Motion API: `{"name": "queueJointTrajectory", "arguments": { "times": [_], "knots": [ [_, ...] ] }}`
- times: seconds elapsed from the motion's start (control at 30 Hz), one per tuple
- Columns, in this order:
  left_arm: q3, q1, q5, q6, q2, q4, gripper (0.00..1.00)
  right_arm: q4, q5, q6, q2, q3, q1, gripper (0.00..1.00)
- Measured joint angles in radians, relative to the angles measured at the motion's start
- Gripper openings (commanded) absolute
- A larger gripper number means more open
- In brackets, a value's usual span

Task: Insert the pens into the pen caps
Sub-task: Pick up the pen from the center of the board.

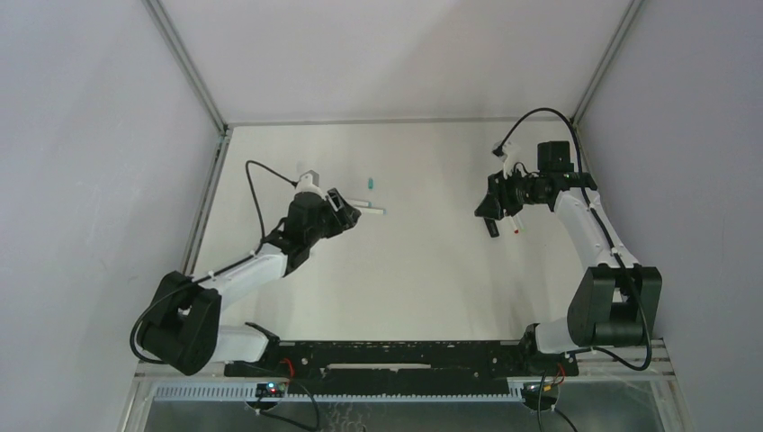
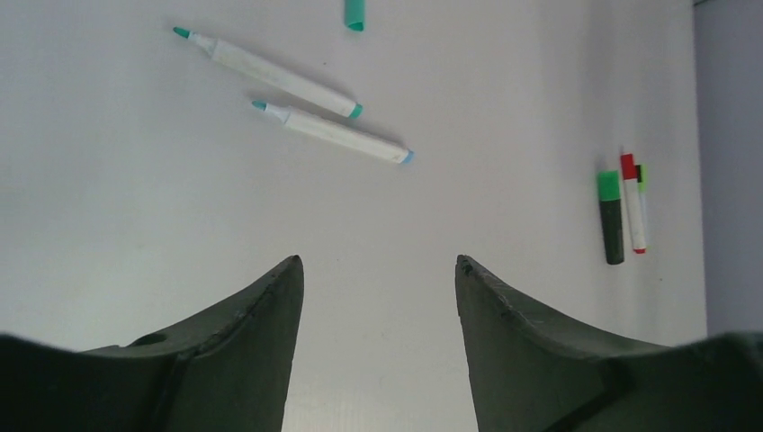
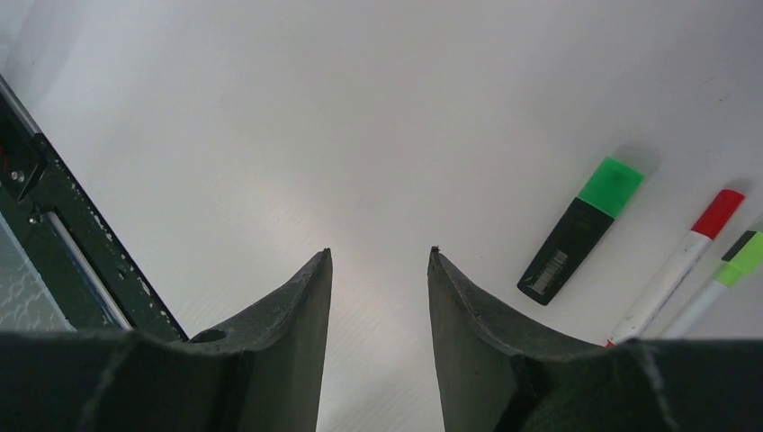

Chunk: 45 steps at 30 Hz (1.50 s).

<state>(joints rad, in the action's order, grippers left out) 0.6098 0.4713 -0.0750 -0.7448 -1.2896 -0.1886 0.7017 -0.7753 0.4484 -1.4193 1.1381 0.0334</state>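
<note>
Left hand point(image 2: 378, 263) hangs over the white worktop point(image 2: 135, 207) w/ fingers spread wide, nothing btwn them. Ahead of it and a bit to its left lie 2 uncapped white pens w/ teal tips: the farther pen point(image 2: 270, 72) and the nearer pen point(image 2: 335, 133). They're roughly parallel, close but not touching, tips pointing to the hand's left. Further ahead, cut off by the top edge of the wrist view, sits a loose teal cap point(image 2: 354, 13).

Right hand point(image 3: 380, 254) is also over the worktop, fingers moderately apart, narrower than the left, holding nothing. Ahead and to its right lie 3 capped items side by side. Closest is a black marker point(image 3: 562, 252) w/ a bright green cap point(image 3: 612, 184). Next out is a white pen w/ red cap point(image 3: 677, 268). Last is a white pen w/ lime cap point(image 3: 731, 270), partly out of frame. Can't tell if those last 2 touch. To this hand's left runs the black base rail point(image 3: 54, 225).
</note>
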Motion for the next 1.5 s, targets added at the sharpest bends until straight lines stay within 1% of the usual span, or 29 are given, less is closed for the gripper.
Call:
{"name": "queueJointTrajectory", "arguments": {
  "times": [0.07,0.1,0.3,0.4,0.53,0.63,0.73,0.8,1.07,1.37,1.5],
  "knots": [
    [0.027,-0.002,0.002,-0.002,-0.036,0.023,0.56,0.003,-0.009,0.003,0.0,0.0,0.0,0.5],
    [0.047,-0.003,0.005,-0.007,-0.06,0.034,0.55,0.005,-0.012,0.005,0.0,0.0,0.0,0.5],
    [0.191,-0.003,0.022,-0.09,-0.234,0.08,0.61,0.013,-0.017,0.018,0.0,0.0,0.0,0.5],
    [0.271,-0.003,0.019,-0.158,-0.315,0.15,0.63,0.014,-0.017,0.02,0.0,0.0,0.0,0.5],
    [0.446,0.003,-0.032,-0.241,-0.44,0.344,0.64,0.014,-0.017,0.023,0.0,0.0,0.0,0.5],
    [0.611,0.018,-0.1,-0.286,-0.526,0.526,0.63,0.014,-0.017,0.026,0.0,0.0,0.0,0.5],
    [0.743,0.032,-0.143,-0.313,-0.589,0.659,0.61,0.014,-0.017,0.027,0.0,0.0,0.0,0.5],
    [0.804,0.038,-0.16,-0.324,-0.623,0.722,0.61,0.014,-0.017,0.027,0.0,0.0,0.0,0.5],
    [0.914,0.052,-0.17,-0.34,-0.729,0.868,0.6,0.014,-0.016,0.029,0.0,0.0,0.0,0.5],
    [1.062,0.055,-0.189,-0.347,-0.836,0.965,0.59,0.014,-0.016,0.03,0.0,0.0,0.0,0.5],
    [1.13,0.055,-0.194,-0.347,-0.891,1.006,0.57,0.014,-0.016,0.03,0.0,0.0,0.0,0.49]
  ]
}}
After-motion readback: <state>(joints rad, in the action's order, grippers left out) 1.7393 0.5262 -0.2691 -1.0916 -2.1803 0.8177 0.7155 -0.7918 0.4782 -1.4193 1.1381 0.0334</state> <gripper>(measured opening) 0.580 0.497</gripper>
